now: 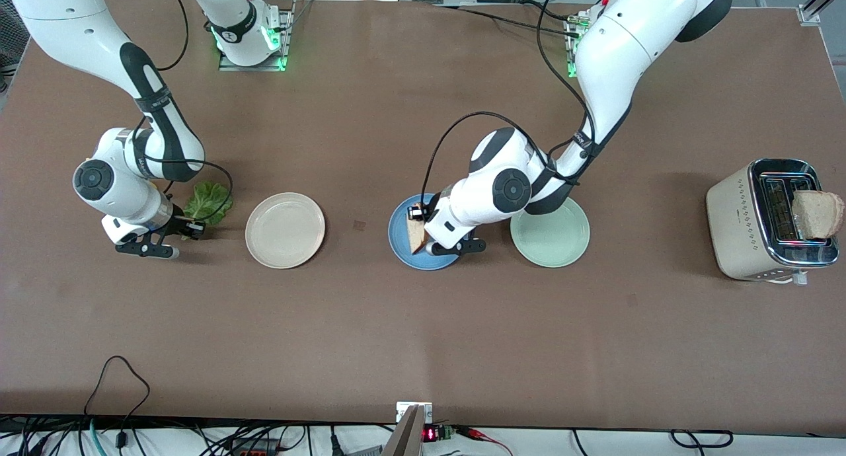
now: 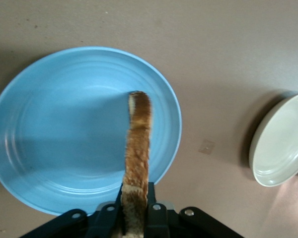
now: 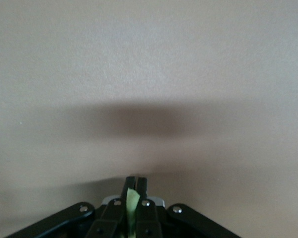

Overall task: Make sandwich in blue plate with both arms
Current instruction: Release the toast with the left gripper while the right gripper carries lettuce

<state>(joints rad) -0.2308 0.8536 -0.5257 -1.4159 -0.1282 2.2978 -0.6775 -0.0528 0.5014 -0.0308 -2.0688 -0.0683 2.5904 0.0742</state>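
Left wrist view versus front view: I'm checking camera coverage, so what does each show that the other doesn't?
Only the left wrist view shows the bare inside of the blue plate under the edge-on bread slice.

Only the front view shows the toaster, the mint-green plate and the right gripper shut on the lettuce leaf.

Both show the left gripper shut on the bread slice, and the cream plate.

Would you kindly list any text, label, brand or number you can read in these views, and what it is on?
None can be read.
Lettering on the black band of the left arm: too small to read.
Lettering on the black band of the right arm: too small to read.
Red digits on a small display at the table edge: blurred.
Toaster: only a dot pattern.
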